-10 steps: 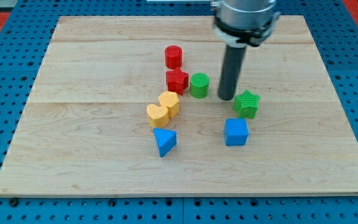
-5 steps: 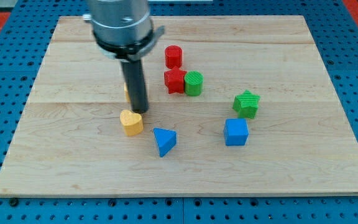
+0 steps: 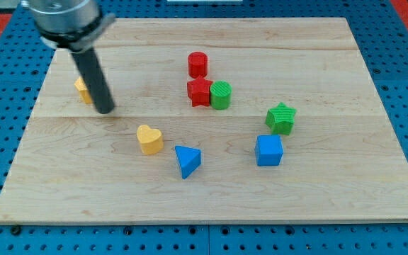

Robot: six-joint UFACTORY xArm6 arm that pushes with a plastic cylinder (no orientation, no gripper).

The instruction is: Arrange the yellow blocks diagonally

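Observation:
A yellow heart block (image 3: 149,139) lies left of the board's middle. A second yellow block (image 3: 82,88) sits at the left of the board, mostly hidden behind my rod, so its shape cannot be made out. My tip (image 3: 105,110) rests on the board just right of and below that hidden yellow block, touching or nearly touching it. The yellow heart is down and to the right of my tip, well apart from it.
A red cylinder (image 3: 197,64) stands above a red star block (image 3: 200,92), which touches a green cylinder (image 3: 221,94). A green star block (image 3: 281,118) and a blue cube (image 3: 269,150) sit at the right. A blue triangular block (image 3: 187,160) lies below the middle.
My rod has swept from right of the green cylinder to the board's left. One yellow block went left with it, the heart shifted left, and the green cylinder now touches the red star.

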